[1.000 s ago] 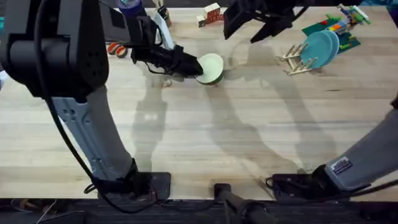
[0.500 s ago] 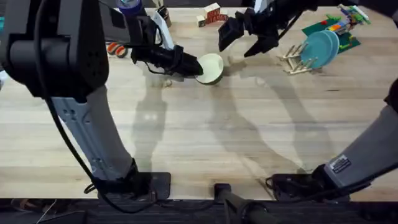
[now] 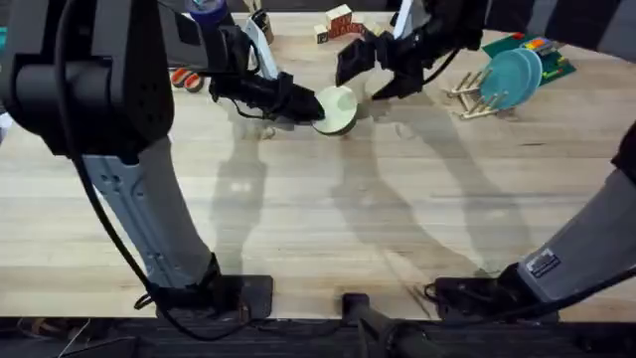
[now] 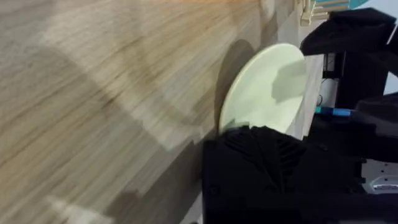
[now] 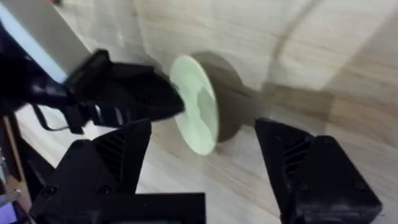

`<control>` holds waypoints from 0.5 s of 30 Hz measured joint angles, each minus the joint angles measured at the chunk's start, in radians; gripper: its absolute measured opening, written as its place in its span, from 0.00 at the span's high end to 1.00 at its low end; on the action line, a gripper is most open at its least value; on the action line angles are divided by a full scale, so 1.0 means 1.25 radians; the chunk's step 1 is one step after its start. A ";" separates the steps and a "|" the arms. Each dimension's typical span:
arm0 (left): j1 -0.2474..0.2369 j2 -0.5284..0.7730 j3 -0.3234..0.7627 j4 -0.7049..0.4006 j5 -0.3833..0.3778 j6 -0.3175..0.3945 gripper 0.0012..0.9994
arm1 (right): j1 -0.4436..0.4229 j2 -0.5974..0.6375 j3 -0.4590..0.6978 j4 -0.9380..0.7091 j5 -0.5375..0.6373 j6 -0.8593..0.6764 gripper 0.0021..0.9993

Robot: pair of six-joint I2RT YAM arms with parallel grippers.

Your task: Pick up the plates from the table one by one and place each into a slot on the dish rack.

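Holding the cream-yellow plate (image 3: 337, 108) on edge above the table (image 3: 298, 219), the left gripper (image 3: 310, 105) is clamped on the plate's rim; in the left wrist view the plate (image 4: 264, 87) stands out past the finger (image 4: 261, 162), just clear of the wood.

The right gripper (image 3: 370, 72) hangs spread wide at about 1 o'clock from the plate, nothing between its fingers. Right wrist view: the plate (image 5: 196, 106) sits in the gap between the two fingers (image 5: 93, 174), farther off, disc turned near edge-on, left gripper (image 5: 158, 99) gripping its far side.

Key relation: the plate lies at roughly 7 o'clock from the right gripper, close by, looks like a handover setup. Whether the plate's lower edge touches the table is hard to call.

The dish rack (image 3: 482, 94) sits at 3 o'clock from the plate, well apart, teal plate (image 3: 507, 78) and, behind it, what looks like the pale blue plate (image 3: 535, 68) already slotted. Right arm is nearer the rack.
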 joint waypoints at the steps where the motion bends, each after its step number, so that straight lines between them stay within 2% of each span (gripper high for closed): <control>1: 0.000 0.000 0.000 0.000 0.000 0.000 0.96 | 0.003 0.001 0.000 0.013 -0.002 0.008 0.01; 11: 0.000 0.000 0.000 0.000 0.000 0.000 0.96 | 0.050 0.065 -0.001 0.057 -0.008 0.065 0.01; 15: 0.000 0.000 0.000 0.000 0.000 0.000 0.96 | 0.065 0.066 -0.001 0.060 -0.011 0.071 0.09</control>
